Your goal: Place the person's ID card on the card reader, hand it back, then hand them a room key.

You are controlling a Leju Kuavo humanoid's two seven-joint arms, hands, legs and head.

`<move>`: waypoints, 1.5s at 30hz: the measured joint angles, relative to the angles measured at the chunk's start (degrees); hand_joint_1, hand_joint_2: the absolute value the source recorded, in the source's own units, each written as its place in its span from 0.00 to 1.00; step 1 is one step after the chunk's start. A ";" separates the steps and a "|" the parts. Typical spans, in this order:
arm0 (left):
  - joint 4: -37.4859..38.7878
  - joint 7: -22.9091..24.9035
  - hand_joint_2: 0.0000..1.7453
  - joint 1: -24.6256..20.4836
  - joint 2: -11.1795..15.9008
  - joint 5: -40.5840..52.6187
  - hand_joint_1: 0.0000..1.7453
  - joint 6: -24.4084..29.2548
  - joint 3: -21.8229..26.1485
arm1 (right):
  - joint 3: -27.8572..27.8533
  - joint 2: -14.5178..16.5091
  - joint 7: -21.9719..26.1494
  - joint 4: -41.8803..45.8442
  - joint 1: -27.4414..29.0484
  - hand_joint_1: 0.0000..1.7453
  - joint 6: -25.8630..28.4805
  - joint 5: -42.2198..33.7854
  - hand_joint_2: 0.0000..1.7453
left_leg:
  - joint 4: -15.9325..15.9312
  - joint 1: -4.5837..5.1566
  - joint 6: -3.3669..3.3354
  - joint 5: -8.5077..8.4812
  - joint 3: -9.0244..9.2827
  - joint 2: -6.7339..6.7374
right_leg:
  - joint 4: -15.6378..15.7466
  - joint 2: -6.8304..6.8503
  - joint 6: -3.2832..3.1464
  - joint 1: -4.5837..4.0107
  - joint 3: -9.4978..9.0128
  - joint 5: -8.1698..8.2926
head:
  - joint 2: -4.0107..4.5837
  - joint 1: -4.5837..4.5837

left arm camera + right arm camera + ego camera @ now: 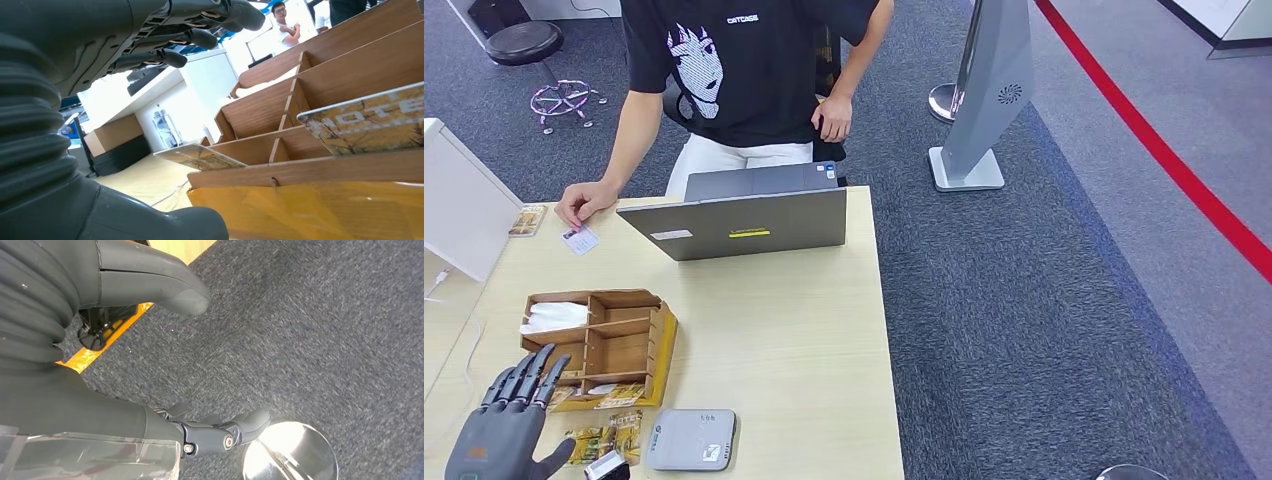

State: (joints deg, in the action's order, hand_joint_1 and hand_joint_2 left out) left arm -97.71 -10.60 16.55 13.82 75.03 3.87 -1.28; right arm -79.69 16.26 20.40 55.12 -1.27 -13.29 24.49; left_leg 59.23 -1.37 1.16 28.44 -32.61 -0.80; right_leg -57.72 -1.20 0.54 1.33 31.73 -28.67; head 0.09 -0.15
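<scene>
The left hand hovers empty, fingers spread, at the near left beside the wooden organizer; the card reader lies just right. The right hand hangs empty above carpet. At the far edge, a person's hand touches the ID card.

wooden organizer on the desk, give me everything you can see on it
The wooden organizer is a low tray of thin brown board, split by dividers into open compartments, with a yellow front face. It lies flat near the left edge of the pale desk. White paper fills its far-left compartment; printed hotel cards lean in the near slots. The left robot hand hovers, fingers spread, by its near-left corner; contact cannot be judged.
</scene>
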 joint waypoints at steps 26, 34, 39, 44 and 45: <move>1.19 2.51 1.00 -3.23 -3.11 2.14 0.00 -2.02 -0.44 | -0.02 0.05 -0.37 0.43 -0.44 0.00 -3.17 2.46 1.00 | 0.01 0.00 0.00 0.00 0.00 0.01 | 0.00 -0.01 0.00 0.00 0.02 0.00 | 0.00 -0.01; 1.38 2.51 1.00 -3.24 -3.29 2.14 0.00 -2.04 -0.44 | -0.02 0.30 -0.37 0.95 -0.44 0.00 -3.17 2.46 1.00 | 0.01 0.00 0.00 0.00 0.00 0.01 | 0.00 -0.01 0.00 0.00 0.02 0.00 | 0.00 -0.01; 1.40 2.51 1.00 -3.24 -3.29 2.14 0.00 -2.04 -0.44 | -0.02 0.40 -0.38 1.06 -0.44 0.00 -3.17 2.46 1.00 | 0.01 0.00 0.00 0.00 0.00 0.01 | 0.00 -0.01 0.00 0.00 0.02 0.00 | 0.00 -0.01; 1.43 2.51 1.00 -3.24 -3.29 2.14 0.00 -2.03 -0.44 | -0.02 0.42 -0.38 1.07 -0.44 0.00 -3.17 2.46 1.00 | 0.01 0.00 0.00 0.00 0.00 0.01 | 0.00 -0.01 0.00 0.00 0.02 0.00 | 0.00 -0.01; 1.43 2.51 1.00 -3.25 -3.29 2.14 0.00 -2.03 -0.44 | -0.02 0.42 -0.38 1.07 -0.44 0.00 -3.17 2.46 1.00 | 0.01 0.00 0.00 0.00 0.00 0.01 | 0.00 -0.01 0.00 0.00 0.02 0.00 | 0.00 -0.01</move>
State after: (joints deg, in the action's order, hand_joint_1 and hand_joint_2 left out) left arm -96.27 -8.09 13.30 10.54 77.18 1.84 -1.73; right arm -79.71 16.68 20.02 56.19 -1.70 -16.46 26.95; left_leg 59.24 -1.37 1.16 28.44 -32.61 -0.79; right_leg -57.72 -1.20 0.54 1.33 31.74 -28.66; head 0.09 -0.15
